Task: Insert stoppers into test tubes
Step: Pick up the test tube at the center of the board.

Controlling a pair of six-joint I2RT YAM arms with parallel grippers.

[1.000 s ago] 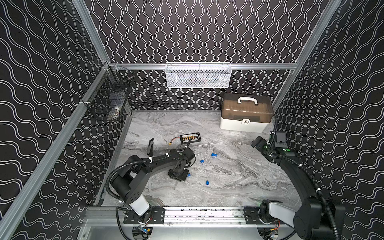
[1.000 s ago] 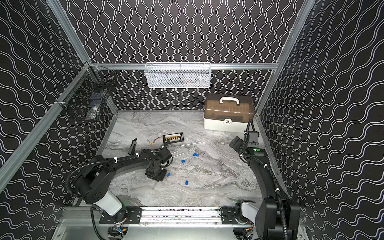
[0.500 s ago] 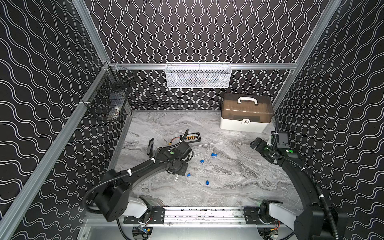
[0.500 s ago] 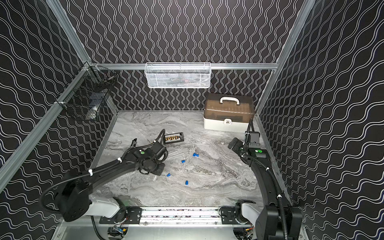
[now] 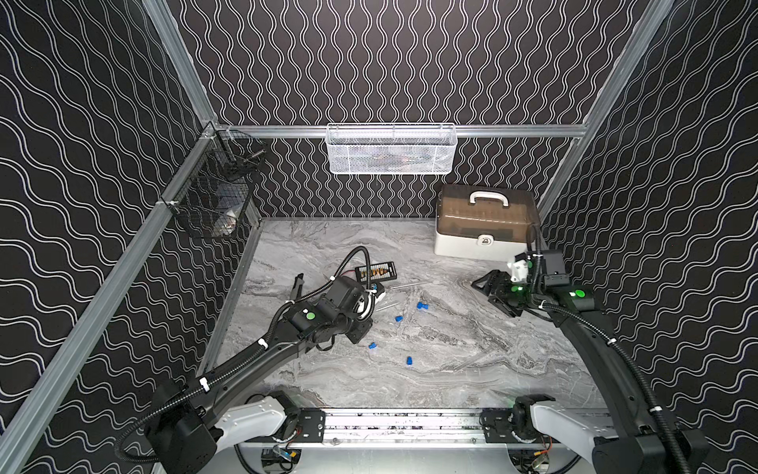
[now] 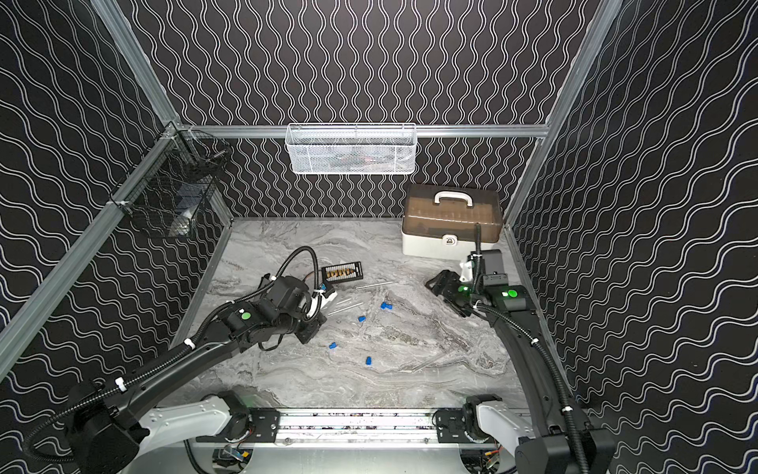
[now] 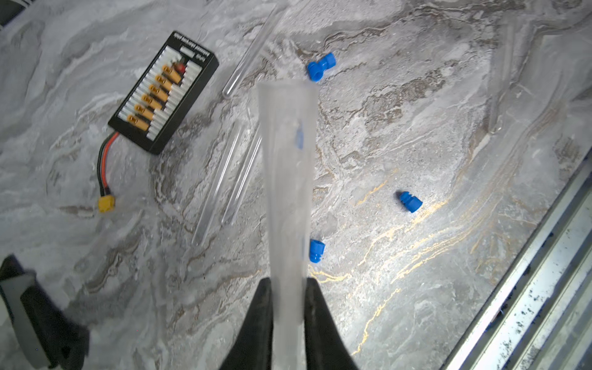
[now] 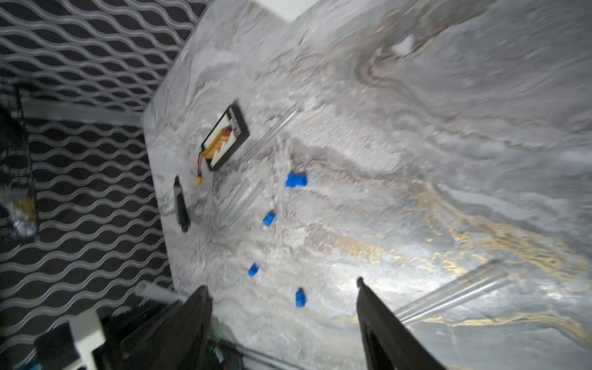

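- The left gripper pinches one thin clear test tube. Its free end, seemingly the open mouth, points away from the wrist, probably so that a plug can be pushed in.
- The right gripper hangs spread and empty over the grey marble table, likely about to fetch a plug.
- Small bright blue plastic stoppers lie loose mid-table, none seated, with spare clear tubes beside them.

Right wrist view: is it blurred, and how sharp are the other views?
Right wrist view: motion-blurred throughout, small blue plastic stoppers smeared, glare patch on the grey marble table. Left wrist view: table sharp, but the thin clear test tube in the left gripper looks soft. Both top views: sharp.
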